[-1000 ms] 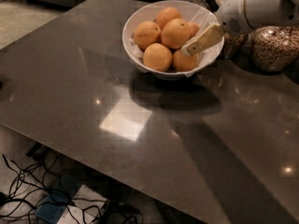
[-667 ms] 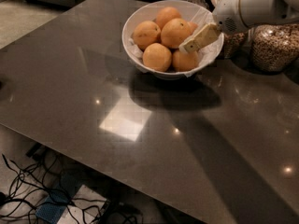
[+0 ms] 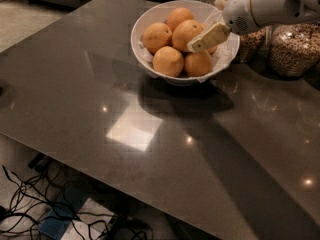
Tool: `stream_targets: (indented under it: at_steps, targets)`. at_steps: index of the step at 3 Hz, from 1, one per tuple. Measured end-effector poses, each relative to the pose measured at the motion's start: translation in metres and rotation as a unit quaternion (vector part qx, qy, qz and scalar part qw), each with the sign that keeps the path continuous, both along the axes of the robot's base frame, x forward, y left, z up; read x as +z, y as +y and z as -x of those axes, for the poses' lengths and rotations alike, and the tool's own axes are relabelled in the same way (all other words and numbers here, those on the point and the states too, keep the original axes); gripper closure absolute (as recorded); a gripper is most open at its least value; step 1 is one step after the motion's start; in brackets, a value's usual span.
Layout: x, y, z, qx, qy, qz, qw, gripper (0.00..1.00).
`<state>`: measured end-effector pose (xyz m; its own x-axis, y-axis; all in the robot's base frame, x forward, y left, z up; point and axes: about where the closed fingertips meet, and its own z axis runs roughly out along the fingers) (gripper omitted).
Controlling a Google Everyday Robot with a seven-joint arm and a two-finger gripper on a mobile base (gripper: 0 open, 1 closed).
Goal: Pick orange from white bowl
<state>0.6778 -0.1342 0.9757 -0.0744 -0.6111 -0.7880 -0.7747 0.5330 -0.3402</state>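
Note:
The white bowl point(image 3: 145, 26) stands at the far middle of the dark table, lined with crinkled white paper and holding several oranges. The large orange point(image 3: 184, 32) lies near the bowl's centre, with others beside it at the left point(image 3: 156, 36), at the front point(image 3: 167, 61) and at the back point(image 3: 178, 15). My gripper point(image 3: 199, 44) reaches in from the right on a white arm. It hangs over the right half of the bowl, its cream tip right against the central orange and above a front-right orange point(image 3: 198, 64).
Two glass jars of grain point(image 3: 295, 46) point(image 3: 250, 44) stand right of the bowl, under my arm. The table's near edge runs diagonally from the left to the bottom middle. Cables and a blue box point(image 3: 55, 221) lie on the floor below it.
My gripper has shifted a little to the left and farther into the bowl, toward the central orange. The oranges and the bowl have not moved.

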Motion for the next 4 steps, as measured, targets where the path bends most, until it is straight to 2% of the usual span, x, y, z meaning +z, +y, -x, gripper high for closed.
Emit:
stream_targets:
  at_steps: [2,4]
  targets:
    - [0.001,0.022,0.006,0.035,0.025,-0.010,0.9990,0.21]
    - [-0.014,0.029,0.001,0.045,0.054,-0.012,0.9974,0.23]
